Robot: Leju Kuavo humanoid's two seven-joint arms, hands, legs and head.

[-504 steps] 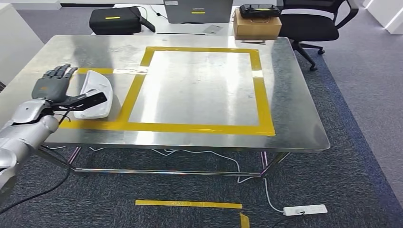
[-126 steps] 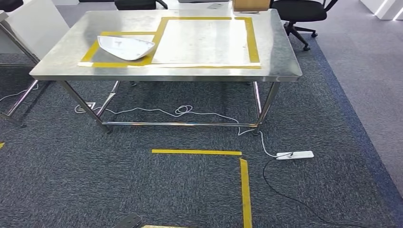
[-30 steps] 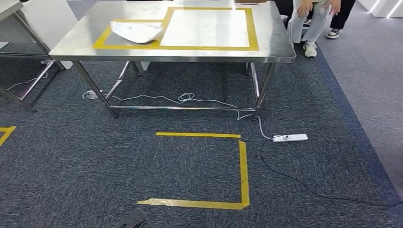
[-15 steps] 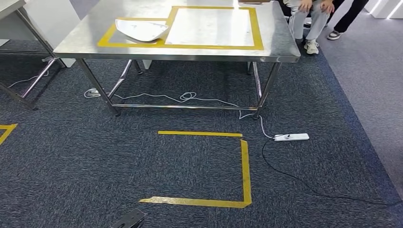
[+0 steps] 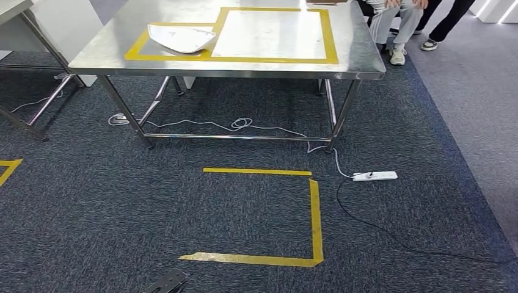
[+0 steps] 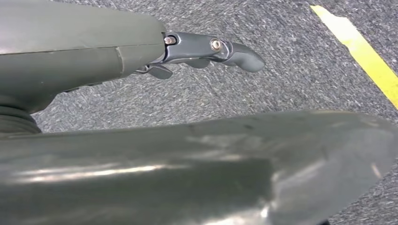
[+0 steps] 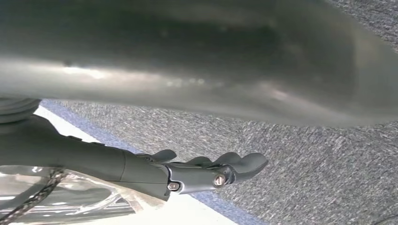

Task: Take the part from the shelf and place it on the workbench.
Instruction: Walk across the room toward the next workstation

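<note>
White part (image 5: 181, 38) lies on the workbench (image 5: 360, 58), inside the small yellow-taped box at the workbench's near left corner, its long axis along the near edge. From the head view it is ahead and to the left, so the left arm seems nearer.

Left hand (image 6: 206, 49) hangs over carpet, fingers loosely extended, holding nothing.

Right hand (image 7: 206, 171) also hangs empty, fingers slightly curled.

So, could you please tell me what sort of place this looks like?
Probably an office turned robot test area: a steel workbench marked with yellow tape, taped floor markings on grey carpet, and a power strip trailing cables.
</note>
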